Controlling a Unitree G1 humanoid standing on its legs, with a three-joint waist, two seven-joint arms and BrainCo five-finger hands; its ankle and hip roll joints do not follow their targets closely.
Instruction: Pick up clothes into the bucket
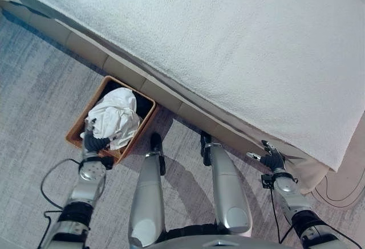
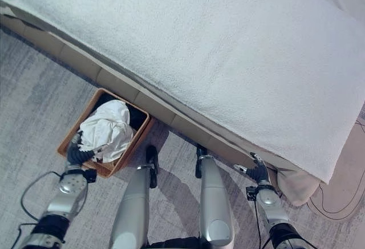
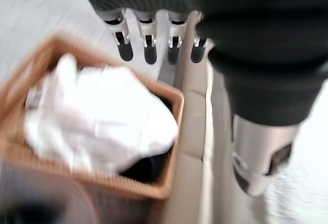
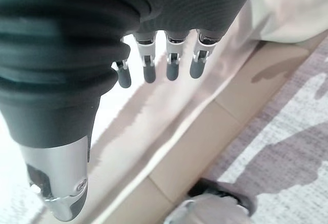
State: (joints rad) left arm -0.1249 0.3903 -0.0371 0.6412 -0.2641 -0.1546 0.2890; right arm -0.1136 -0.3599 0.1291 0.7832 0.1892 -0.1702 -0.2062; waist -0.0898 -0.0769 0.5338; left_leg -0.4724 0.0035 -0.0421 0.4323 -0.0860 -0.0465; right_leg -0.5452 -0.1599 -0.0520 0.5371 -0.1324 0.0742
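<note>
White clothes (image 1: 116, 118) bunched inside the woven basket (image 1: 77, 129), heaped above its rim, dark fabric (image 1: 144, 105) under them; no legible writing anywhere; basket sits on the grey carpet (image 1: 40, 95), one corner just beside the bed base (image 1: 122, 72); left hand (image 1: 94, 144) at the basket's near rim, fingers (image 3: 124, 49) straight, holding nothing; right hand (image 1: 272, 159) near the bed edge under the white cover (image 1: 239, 44), fingers (image 4: 172, 67) relaxed, empty; open carpet on the basket's left side.
</note>
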